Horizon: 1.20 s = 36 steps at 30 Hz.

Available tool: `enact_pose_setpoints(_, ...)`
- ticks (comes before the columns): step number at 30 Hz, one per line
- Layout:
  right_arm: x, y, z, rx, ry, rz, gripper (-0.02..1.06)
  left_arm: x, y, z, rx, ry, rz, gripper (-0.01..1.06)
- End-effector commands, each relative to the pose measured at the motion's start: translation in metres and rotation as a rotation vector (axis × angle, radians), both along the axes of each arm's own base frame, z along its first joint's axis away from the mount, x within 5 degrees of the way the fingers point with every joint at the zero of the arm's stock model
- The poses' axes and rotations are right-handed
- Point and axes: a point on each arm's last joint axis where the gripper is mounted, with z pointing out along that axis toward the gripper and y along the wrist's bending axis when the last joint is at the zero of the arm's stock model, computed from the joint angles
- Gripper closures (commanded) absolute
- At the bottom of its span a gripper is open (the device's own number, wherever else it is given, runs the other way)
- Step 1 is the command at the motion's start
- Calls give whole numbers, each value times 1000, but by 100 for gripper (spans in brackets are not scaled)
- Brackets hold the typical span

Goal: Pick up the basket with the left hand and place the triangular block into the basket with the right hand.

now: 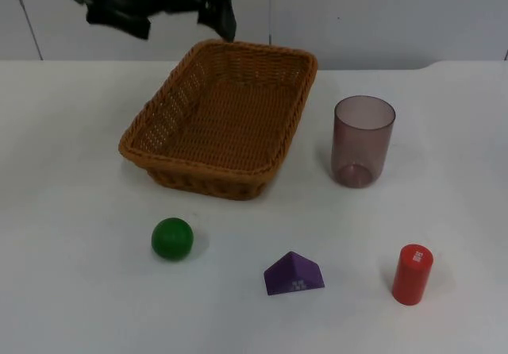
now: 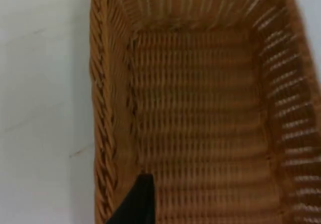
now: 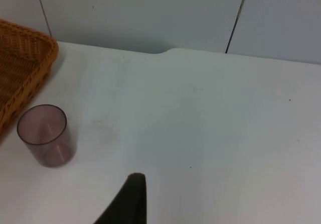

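Basket (image 1: 218, 120) at the back, 3 blocks in front.
My left gripper (image 1: 214, 13) hangs over its far rim. Cup (image 1: 363, 140) stands just right of the basket. In front, left to right: ball (image 1: 172, 238), triangle (image 1: 294, 274), cylinder (image 1: 412, 274), well apart.

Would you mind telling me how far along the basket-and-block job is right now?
Nothing is finished yet. In hand: the left claw hangs over the far rim of the wicker basket, which sits on the table. Left: lifting the basket, then picking up the purple triangular block from the table and placing it inside.
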Motion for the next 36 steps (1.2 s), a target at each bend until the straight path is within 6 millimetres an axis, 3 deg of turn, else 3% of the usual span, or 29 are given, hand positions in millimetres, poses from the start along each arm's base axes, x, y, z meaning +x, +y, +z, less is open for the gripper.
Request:
enact_pose_setpoints(1,-1,0,3,-17,-11,9,0,6,-3,-12,31,-2,-19,0)
enact_pose_setpoints(5,-1,0,3,-17,-11,9,0,19,-3,-43,55,-16,-8,0)
enact_pose_setpoints(20,-1,0,2,-35,-3,19,0,47,36,-76,106,-27,29,0)
enact_pose_setpoints(28,-1,0,2,-39,-3,22,0,52,23,-97,71,39,-109,0)
enact_pose_setpoints(36,-2,0,2,-40,5,21,0,68,39,-108,33,56,-87,0)
